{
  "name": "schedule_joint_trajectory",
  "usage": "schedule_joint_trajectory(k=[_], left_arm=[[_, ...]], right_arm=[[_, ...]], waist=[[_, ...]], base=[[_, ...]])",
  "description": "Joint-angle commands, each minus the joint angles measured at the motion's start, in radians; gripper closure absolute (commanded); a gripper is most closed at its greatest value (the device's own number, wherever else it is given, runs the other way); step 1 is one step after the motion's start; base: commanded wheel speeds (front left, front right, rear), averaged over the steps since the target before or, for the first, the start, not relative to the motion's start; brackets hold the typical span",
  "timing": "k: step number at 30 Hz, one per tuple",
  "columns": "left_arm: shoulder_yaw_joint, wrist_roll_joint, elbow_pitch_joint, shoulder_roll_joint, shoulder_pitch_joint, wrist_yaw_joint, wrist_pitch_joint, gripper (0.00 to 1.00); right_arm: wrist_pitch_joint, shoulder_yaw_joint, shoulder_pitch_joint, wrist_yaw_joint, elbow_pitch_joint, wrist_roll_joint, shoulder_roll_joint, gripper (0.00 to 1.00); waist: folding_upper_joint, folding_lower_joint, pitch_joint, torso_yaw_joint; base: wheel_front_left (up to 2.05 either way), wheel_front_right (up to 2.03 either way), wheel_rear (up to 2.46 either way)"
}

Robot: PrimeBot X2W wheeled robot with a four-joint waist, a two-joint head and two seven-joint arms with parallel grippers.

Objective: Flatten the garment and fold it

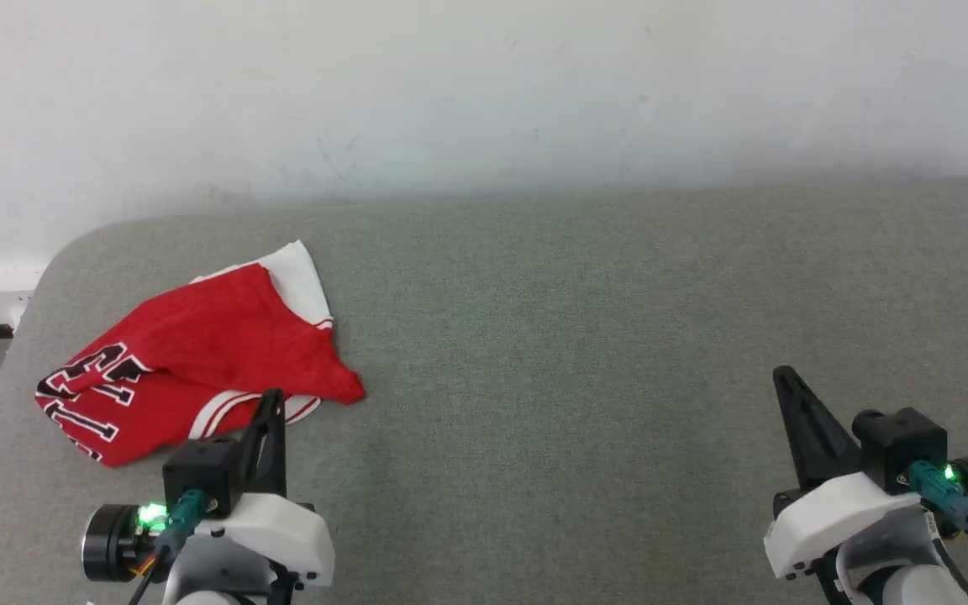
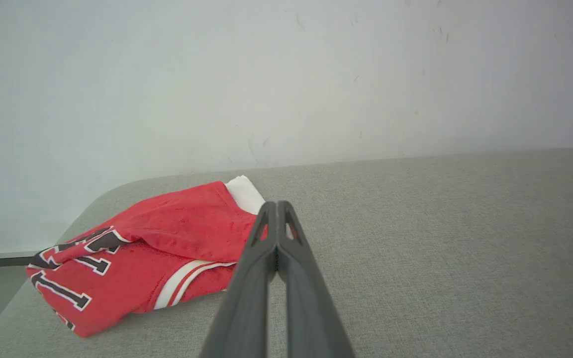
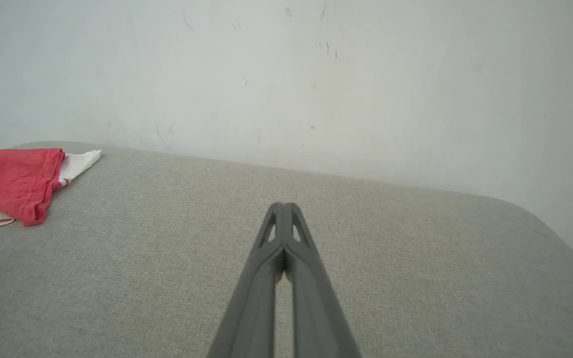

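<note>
We see the shirt (image 1: 190,361) bunched on the table's (image 1: 576,336) left side, just ahead-left of our left gripper (image 1: 272,402). The right gripper (image 1: 785,378) is well apart. Both jaws are clenched and empty.

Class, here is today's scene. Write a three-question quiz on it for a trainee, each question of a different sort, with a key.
1. True or false: the left hand and the right hand are both shut and hold nothing.
2. The red jersey lies: A) spread flat; B) crumpled by the left hand, on the grey padded surface; C) draped over the right hand.
3. Fill in: the sleeve poking out at the jersey's far edge is ____.
Key: 1 true; 2 B; 3 white.
</note>
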Motion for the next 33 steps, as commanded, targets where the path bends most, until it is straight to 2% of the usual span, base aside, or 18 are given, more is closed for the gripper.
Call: schedule_joint_trajectory(k=[1, 18, 19, 33], left_arm=[[0.004, 0.006, 0.003, -0.002, -0.012, -0.002, 0.000, 1.00], [0.004, 0.006, 0.003, -0.002, -0.012, -0.002, 0.000, 1.00], [0.000, 0.000, 0.000, 0.000, 0.000, 0.000, 0.000, 0.00], [-0.004, -0.013, -0.009, 0.000, 0.009, -0.002, -0.022, 0.00]], right_arm=[[0.000, 0.000, -0.007, -0.001, -0.005, -0.007, 0.003, 1.00], [0.000, 0.000, -0.007, -0.001, -0.005, -0.007, 0.003, 1.00], [0.000, 0.000, 0.000, 0.000, 0.000, 0.000, 0.000, 0.00], [-0.022, -0.030, 0.003, 0.000, 0.007, 0.021, 0.000, 0.00]], waist=[[0.0000, 0.0000, 0.000, 0.000], [0.0000, 0.0000, 0.000, 0.000], [0.0000, 0.0000, 0.000, 0.000], [0.0000, 0.0000, 0.001, 0.001]], base=[[0.00, 0.00, 0.00], [0.00, 0.00, 0.00], [0.00, 0.00, 0.00], [0.00, 0.00, 0.00]])
